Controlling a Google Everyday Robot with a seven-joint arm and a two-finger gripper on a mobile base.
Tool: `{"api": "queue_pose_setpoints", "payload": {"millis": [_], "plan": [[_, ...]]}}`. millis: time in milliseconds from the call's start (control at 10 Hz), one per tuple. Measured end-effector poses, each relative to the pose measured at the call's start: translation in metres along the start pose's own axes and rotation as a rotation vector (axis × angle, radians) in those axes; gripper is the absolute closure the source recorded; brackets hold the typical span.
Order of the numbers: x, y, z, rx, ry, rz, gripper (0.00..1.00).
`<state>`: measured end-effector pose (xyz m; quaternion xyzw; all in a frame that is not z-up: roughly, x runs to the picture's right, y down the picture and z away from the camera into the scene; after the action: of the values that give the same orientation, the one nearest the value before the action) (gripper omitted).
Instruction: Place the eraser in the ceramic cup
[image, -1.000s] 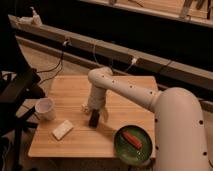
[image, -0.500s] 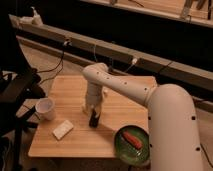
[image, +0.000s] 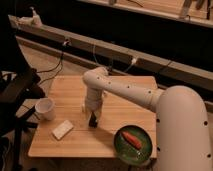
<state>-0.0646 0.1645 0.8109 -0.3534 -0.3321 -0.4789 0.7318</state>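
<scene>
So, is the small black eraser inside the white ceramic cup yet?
Not in. The small black eraser sits under the gripper on the wooden table, apart from the white ceramic cup.

The light wooden table (image: 75, 142) stands in a dim room under warm light. Behind it a long pale ledge (image: 150, 60) runs slantwise from upper left to right, with dark panelling (image: 125, 27) above it. Thin cables (image: 60, 60) hang from the ledge toward the table's far edge. A white bottle-like object (image: 34, 17) sits on the ledge, far left of the table. A dark chair (image: 17, 92) stands just left of the table on brownish floor (image: 47, 62). The gripper (image: 93, 120) hangs low over the table's middle.
</scene>
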Motion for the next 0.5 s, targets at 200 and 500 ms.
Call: {"api": "queue_pose_setpoints", "payload": {"millis": [200, 500], "plan": [[0.004, 0.002, 0.003, -0.006, -0.01, -0.003, 0.21], [0.012, 0.002, 0.012, -0.015, -0.026, -0.008, 0.2]]}}
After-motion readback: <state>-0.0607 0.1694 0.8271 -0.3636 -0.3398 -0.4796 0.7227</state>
